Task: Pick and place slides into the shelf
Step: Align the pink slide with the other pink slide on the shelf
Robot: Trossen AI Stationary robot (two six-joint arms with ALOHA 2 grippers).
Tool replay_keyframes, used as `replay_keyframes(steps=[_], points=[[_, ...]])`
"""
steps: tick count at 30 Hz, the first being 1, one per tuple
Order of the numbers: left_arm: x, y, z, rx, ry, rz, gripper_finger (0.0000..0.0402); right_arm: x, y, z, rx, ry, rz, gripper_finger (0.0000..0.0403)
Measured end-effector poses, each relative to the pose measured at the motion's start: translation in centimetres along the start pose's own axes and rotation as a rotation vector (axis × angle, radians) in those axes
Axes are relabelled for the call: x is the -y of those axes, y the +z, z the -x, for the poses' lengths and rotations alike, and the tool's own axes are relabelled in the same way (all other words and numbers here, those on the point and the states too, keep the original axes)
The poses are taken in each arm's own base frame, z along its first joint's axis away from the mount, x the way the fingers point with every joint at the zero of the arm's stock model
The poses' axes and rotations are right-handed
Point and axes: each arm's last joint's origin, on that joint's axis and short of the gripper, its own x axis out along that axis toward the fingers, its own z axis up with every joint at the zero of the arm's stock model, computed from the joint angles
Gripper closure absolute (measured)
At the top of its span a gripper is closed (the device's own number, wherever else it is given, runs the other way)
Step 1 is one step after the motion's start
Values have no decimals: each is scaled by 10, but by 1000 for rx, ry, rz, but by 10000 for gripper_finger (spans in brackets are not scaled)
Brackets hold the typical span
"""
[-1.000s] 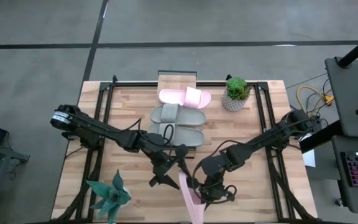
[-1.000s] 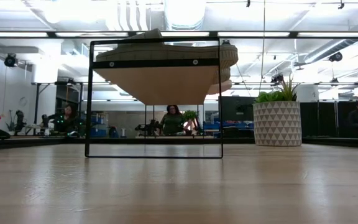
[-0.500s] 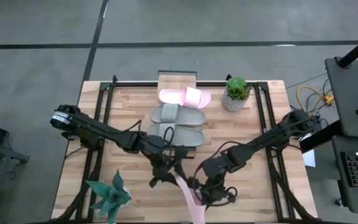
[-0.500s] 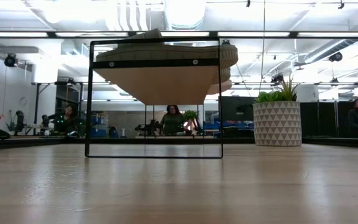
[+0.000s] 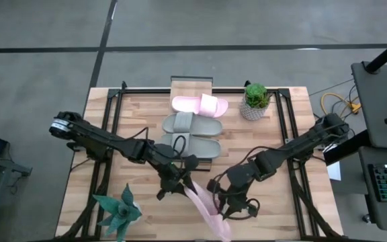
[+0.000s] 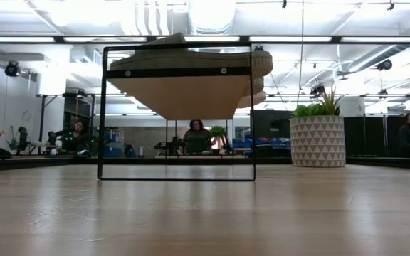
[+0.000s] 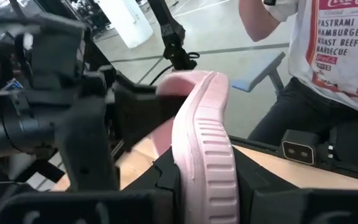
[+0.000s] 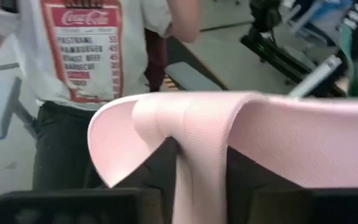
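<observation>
Both grippers meet low on the wooden table (image 5: 274, 154), around six o'clock in the high view, sharing one pale pink slide (image 5: 205, 210). The left gripper (image 5: 177, 184) reaches in from nine o'clock and the right gripper (image 5: 226, 200) from three o'clock; the slide runs slantwise between them, its far end hanging past the table's near edge.

In the left wrist view the pink slide (image 7: 205, 143) stands on edge, ribbed sole showing, pinched between that arm's dark fingers (image 7: 166, 186), which are closed tight against it. In the right wrist view the slide's strap and sole (image 8: 229, 134) fill the picture, clamped between the right arm's fingers (image 8: 148, 186).

The shelf (image 5: 192, 84) sits at twelve o'clock. On it lie the other pink slide (image 5: 200, 105) and, just toward the table's middle, the two grey slides (image 5: 192, 124) side by side. A potted plant (image 5: 254, 101) stands at one o'clock, an agave-like plant (image 5: 117, 212) at seven o'clock.

A person in a white printed T-shirt (image 8: 89, 50) stands beyond the table's near edge.
</observation>
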Motion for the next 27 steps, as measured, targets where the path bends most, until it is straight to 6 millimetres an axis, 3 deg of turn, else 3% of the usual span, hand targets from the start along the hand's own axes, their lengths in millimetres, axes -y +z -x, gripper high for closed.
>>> replay_keyframes(steps=[7,12,21,27], points=[[3,16,23,-4,14,-2,353,-1,9,17,-53,-130,-33,243],[6,27,40,-72,94,-4,354,-5,16,37,-97,-232,-39,209],[16,45,65,-167,248,-27,354,-25,50,83,-66,-518,41,216],[25,53,77,-207,330,-55,354,-51,61,87,-143,-649,169,230]])
